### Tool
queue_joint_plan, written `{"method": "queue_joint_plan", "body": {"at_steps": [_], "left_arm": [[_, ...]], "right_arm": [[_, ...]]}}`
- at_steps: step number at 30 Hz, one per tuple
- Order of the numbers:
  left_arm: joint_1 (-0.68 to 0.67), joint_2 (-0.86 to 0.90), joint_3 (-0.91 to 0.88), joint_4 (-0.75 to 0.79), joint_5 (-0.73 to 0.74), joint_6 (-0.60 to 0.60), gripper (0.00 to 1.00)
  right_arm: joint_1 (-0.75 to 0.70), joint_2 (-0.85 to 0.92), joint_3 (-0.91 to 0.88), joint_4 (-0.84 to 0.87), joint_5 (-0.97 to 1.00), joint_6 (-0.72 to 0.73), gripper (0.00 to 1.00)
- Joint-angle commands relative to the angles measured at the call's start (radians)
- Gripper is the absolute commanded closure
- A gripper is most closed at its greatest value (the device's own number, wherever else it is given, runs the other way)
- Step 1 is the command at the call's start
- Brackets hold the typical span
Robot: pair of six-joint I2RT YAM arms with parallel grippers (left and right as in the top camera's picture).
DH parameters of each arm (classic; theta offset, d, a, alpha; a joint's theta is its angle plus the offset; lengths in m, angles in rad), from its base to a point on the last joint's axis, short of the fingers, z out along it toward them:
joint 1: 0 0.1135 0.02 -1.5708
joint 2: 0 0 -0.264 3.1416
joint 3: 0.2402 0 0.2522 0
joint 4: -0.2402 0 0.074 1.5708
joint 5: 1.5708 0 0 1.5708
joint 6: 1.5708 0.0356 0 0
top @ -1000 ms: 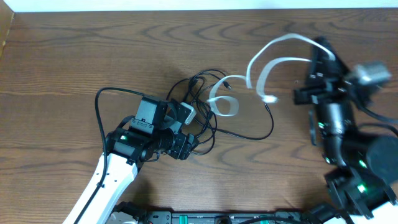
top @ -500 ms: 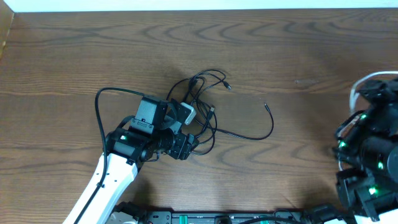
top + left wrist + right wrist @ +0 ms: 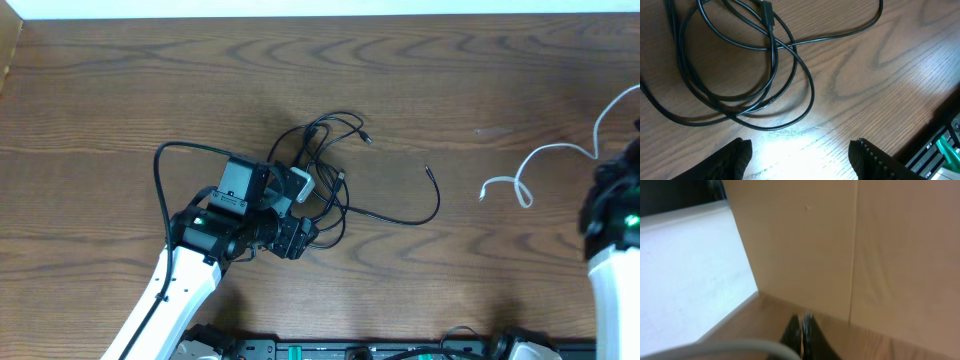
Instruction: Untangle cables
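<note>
A tangle of black cables [image 3: 326,196] lies at the table's middle, with one strand looping right to a small plug [image 3: 427,169]. My left gripper [image 3: 300,238] sits at the tangle's lower left, open and holding nothing. In the left wrist view the black cables [image 3: 772,50] cross the wood just ahead of the left gripper [image 3: 802,162]. The white cable [image 3: 560,148] lies apart at the right and trails off the right edge. In the right wrist view my right gripper [image 3: 802,322] is shut, with the white cable [image 3: 740,347] running into its jaws.
The left arm's own thick black wire [image 3: 158,170] arcs beside its wrist. The right arm [image 3: 612,250] stands at the table's right edge. A rail with green plastic parts runs along the front edge. A beige wall panel [image 3: 840,240] fills the right wrist view.
The right arm swung away to the right and drew the white cable out of the black tangle to the table's right side. The left arm and the black cables stayed put.
</note>
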Motion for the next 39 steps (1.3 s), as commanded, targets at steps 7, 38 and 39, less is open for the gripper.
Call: {"method": "queue_joint_plan", "body": {"at_steps": [7,38,39], "left_arm": [[0.002,0.005,-0.016,-0.007,0.016,0.017,0.32],[0.002,0.008,-0.016,-0.006,0.016,0.013,0.32],[0.002,0.010,-0.016,-0.006,0.016,0.013,0.32]], "right_arm": [[-0.401,0.320,0.387,-0.391,-0.600,0.260,0.99],[-0.547,0.709,0.523,-0.741,-0.674,0.562,0.01],[-0.548,0.709,0.523,-0.741,-0.708,0.572,0.01]]}}
